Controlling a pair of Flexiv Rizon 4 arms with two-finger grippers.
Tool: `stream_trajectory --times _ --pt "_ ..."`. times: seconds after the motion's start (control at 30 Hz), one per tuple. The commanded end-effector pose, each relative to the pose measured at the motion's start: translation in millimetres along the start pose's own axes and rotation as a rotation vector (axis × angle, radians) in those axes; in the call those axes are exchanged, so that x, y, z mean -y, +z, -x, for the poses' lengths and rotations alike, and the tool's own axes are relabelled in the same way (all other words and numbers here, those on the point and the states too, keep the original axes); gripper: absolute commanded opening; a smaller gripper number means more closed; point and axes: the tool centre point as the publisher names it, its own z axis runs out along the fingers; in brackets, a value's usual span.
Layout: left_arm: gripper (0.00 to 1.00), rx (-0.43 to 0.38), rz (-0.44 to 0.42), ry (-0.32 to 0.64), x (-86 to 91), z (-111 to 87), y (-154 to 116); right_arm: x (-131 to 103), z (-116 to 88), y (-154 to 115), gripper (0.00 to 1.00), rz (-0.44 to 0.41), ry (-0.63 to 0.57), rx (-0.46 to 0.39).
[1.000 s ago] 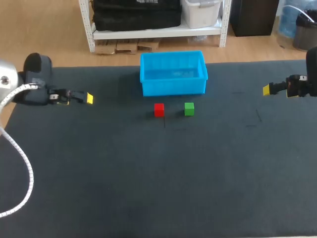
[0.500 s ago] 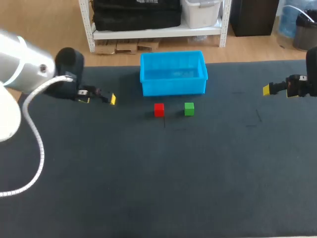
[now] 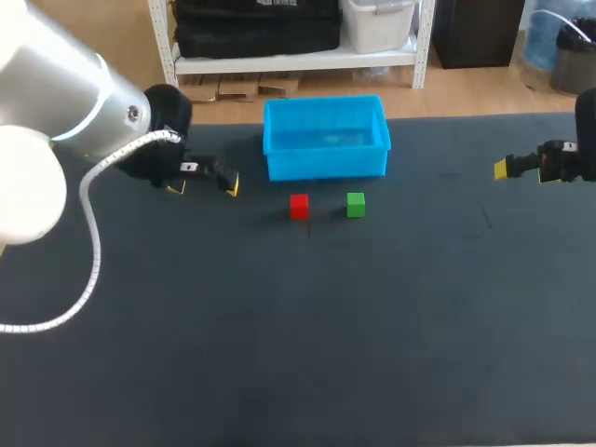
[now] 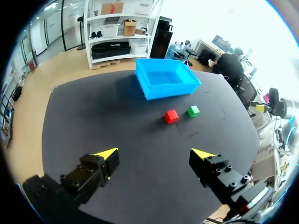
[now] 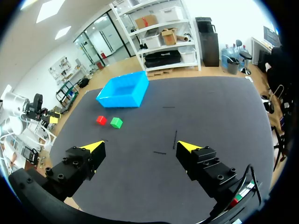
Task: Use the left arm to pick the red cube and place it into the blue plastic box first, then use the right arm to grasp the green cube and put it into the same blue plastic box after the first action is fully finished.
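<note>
The red cube [image 3: 299, 206] and the green cube [image 3: 356, 204] sit side by side on the dark table, just in front of the blue plastic box [image 3: 325, 137], which holds nothing. My left gripper [image 3: 202, 184] hovers open to the left of the red cube, a short way off. From the left wrist view, the red cube [image 4: 171, 116], green cube [image 4: 193, 111] and box [image 4: 165, 77] lie well ahead of the open left gripper [image 4: 156, 153]. My right gripper [image 3: 503, 169] stays at the table's right side; its wrist view shows the right gripper [image 5: 140, 148] open, with the cubes [image 5: 101, 120] [image 5: 116, 122] far ahead.
The dark table mat [image 3: 307, 335] stretches wide in front of the cubes. Short dark marks [image 5: 174, 138] lie on the mat ahead of the right gripper.
My left arm has swung in from the table's left edge toward the red cube, its gripper still open. The right arm and both cubes have not moved.
</note>
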Motion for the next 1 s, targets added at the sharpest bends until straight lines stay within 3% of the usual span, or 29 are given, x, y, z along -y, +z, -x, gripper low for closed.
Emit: stream_trajectory --times 0.03,0.4,0.47,0.57,0.83,1.0 --pt "1.00 -0.002 0.051 -0.003 2.4 1.2 1.1 0.6 -0.3 -0.2 1.00 0.002 -0.001 0.000" --pt "1.00 -0.002 0.051 -0.003 2.4 1.2 1.1 0.6 -0.3 -0.2 1.00 0.002 -0.001 0.000" --pt "1.00 -0.051 0.062 -0.011 10.6 -0.5 6.8 0.6 -0.3 -0.2 1.00 0.002 -0.001 0.000" --pt "1.00 -0.128 0.012 -0.035 21.6 1.5 13.2 0.6 -0.3 -0.2 1.00 0.002 -0.001 0.000" --pt "1.00 -0.182 0.102 -0.040 47.7 10.1 25.3 0.6 -0.3 -0.2 1.00 0.002 -0.001 0.000" --pt "1.00 -0.209 0.174 -0.062 54.7 17.8 32.8 0.6 -0.3 -0.2 1.00 0.002 -0.001 0.000"
